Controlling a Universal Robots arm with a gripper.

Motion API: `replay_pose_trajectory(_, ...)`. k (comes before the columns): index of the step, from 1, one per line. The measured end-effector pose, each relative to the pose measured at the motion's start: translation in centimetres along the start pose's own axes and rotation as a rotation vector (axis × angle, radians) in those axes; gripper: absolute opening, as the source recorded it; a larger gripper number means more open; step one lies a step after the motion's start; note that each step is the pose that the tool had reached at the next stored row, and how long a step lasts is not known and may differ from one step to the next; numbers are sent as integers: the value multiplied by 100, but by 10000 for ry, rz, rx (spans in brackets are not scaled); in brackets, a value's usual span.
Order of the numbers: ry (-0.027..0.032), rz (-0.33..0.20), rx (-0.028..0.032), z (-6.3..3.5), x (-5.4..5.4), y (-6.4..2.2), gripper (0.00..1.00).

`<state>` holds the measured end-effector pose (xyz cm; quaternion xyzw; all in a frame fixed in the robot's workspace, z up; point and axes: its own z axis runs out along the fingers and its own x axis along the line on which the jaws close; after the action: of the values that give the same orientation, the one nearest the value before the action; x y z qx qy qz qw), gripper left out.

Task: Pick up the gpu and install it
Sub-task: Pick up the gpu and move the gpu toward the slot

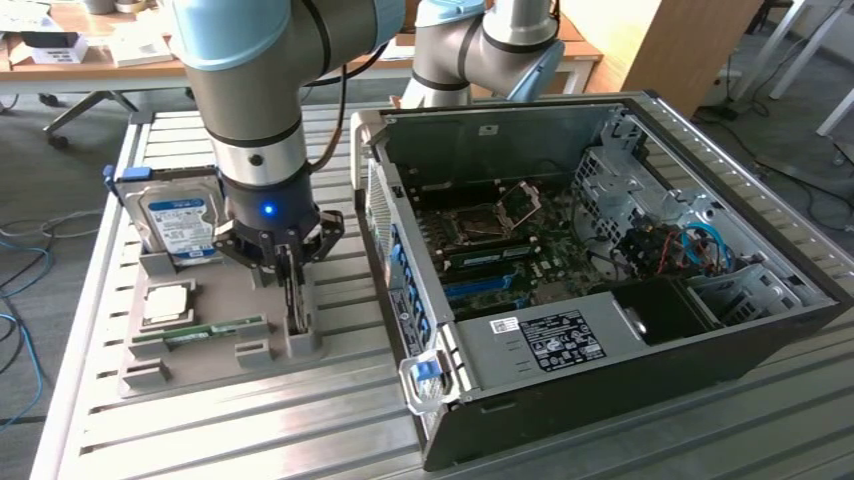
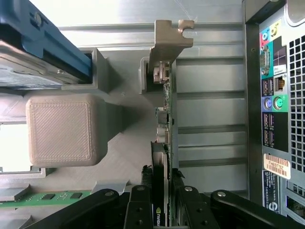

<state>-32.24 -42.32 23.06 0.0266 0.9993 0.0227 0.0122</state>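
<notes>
Standing in a holder (image 1: 200, 365), the gpu (image 1: 299, 312) is being clamped by the gripper (image 1: 291, 275). Both are being framed at the exterior view's left.

Gripper (image 1: 291, 272) clamped on upright gpu (image 1: 298, 305) in grey holder (image 1: 200, 368); open computer case (image 1: 574, 405) at exterior view's right

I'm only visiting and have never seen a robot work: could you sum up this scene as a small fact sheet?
end effector: closed on the gpu, gripping its upper edge
gpu: thin card standing on edge in a slot of the holder
holder: grey tray beside the case, to the exterior view's left
also in holder: hard drive standing upright; memory stick standing on its long edge
case: on its side, open, circuit board visible inside
progress: gpu gripped, not yet lifted out or installed
</notes>
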Motion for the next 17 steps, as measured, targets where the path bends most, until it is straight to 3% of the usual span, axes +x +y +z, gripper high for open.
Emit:
replay_pose_trajectory(5, 1, -34, -1, 0, 0, 0, 27)
replay_pose_trajectory(9, 17, -394, -9, 1, 0, 0, 27)
replay_pose_trajectory(17, 15, -396, -13, -4, -1, 0, 27)
